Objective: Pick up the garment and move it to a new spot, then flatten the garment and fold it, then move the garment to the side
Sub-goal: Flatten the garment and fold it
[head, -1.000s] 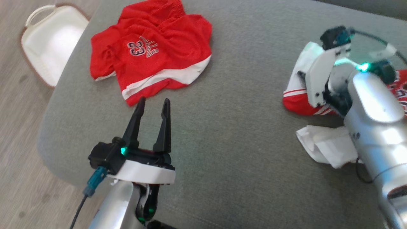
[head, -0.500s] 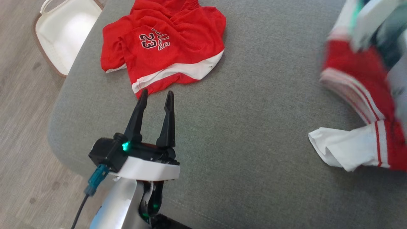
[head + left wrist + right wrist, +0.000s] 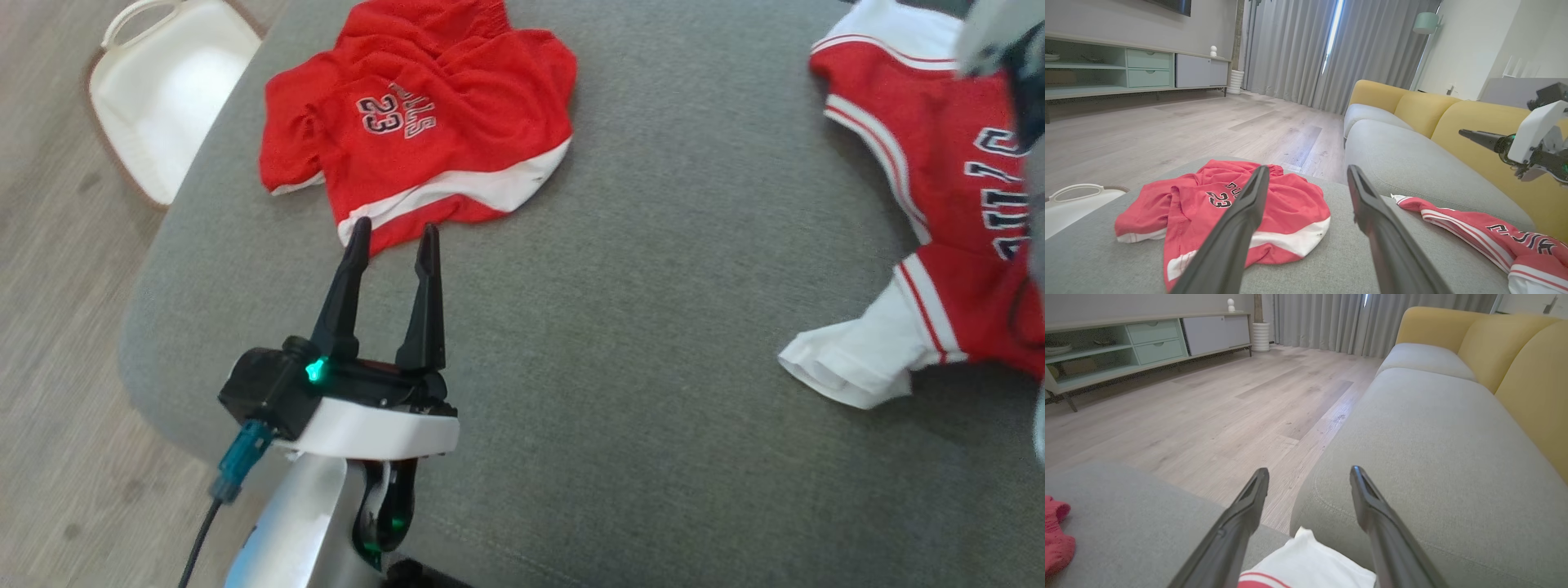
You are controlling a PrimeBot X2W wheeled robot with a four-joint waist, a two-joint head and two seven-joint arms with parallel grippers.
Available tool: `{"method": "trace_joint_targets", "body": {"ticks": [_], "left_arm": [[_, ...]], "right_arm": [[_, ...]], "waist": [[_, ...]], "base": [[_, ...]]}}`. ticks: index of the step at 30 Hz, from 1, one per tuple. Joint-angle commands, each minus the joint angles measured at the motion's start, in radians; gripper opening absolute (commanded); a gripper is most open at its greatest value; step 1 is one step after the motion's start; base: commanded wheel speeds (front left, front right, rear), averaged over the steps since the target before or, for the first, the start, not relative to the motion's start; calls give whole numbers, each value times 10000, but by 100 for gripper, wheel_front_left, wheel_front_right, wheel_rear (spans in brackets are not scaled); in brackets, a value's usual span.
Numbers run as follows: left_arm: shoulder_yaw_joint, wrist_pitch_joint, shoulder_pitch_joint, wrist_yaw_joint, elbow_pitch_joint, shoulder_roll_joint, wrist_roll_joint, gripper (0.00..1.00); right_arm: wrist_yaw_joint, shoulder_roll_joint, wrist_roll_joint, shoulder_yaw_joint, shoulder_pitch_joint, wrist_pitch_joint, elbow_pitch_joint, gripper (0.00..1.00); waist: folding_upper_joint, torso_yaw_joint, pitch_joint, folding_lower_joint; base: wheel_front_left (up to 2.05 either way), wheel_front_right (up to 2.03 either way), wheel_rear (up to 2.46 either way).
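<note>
A red-and-white jersey (image 3: 955,163) lies spread on the right of the grey cushion (image 3: 620,327), its white sleeve pointing towards me. It also crosses the lower right of the left wrist view as the jersey (image 3: 1494,237). My right gripper (image 3: 1309,469) is open and holds nothing, hovering well above the jersey's white edge (image 3: 1306,565). Its blurred wrist (image 3: 992,37) sits at the top right of the head view. Red shorts (image 3: 424,139) marked 23 lie crumpled at the far left. My left gripper (image 3: 396,226) is open, its tips right at the shorts' hem.
A white basket (image 3: 163,106) stands on the wood floor beyond the cushion's left corner. A yellow sofa back (image 3: 1453,118) rises behind the grey seats. The cushion butts up against the neighbouring seat.
The jersey, bunched under my right gripper a second ago, was lifted and now lies spread out at the right. My right gripper has let go and risen. The left gripper has stayed put.
</note>
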Motion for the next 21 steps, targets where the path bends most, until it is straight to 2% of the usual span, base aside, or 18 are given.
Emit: {"method": "trace_joint_targets", "body": {"ticks": [1, 8, 12, 15, 16, 21], "left_arm": [[436, -51, -78, -8, -335, 74, 85, 100], [827, -51, 46, -128, -268, 74, 395, 100], [1003, -51, 214, -224, -217, 74, 588, 100], [1089, -51, 385, -271, -175, 74, 716, 100], [1089, -51, 385, -271, -175, 74, 716, 100], [1283, -51, 603, -361, -99, 74, 900, 100]], "right_arm": [[-7, 266, -110, 11, 40, -132, -212, 100], [-7, 1001, 4, 77, 930, -1388, -60, 100], [-7, 1381, 761, 178, 1829, -1694, -484, 100], [-7, 1541, 1270, 680, 2883, -1728, -1531, 100], [-7, 1541, 1270, 680, 2883, -1728, -1531, 100], [-7, 1452, 2381, 1145, 5370, -1733, -4066, 100]], "waist": [[0, -165, -130, 1], [0, -1190, -894, 1], [0, -1964, -1425, 1], [0, -2584, -1791, 1], [0, -2584, -1791, 1], [0, -3482, -2164, 1]], "base": [[0, 0, 0], [0, 0, 0], [0, 0, 0], [0, 0, 0], [0, 0, 0], [0, 0, 0]]}}
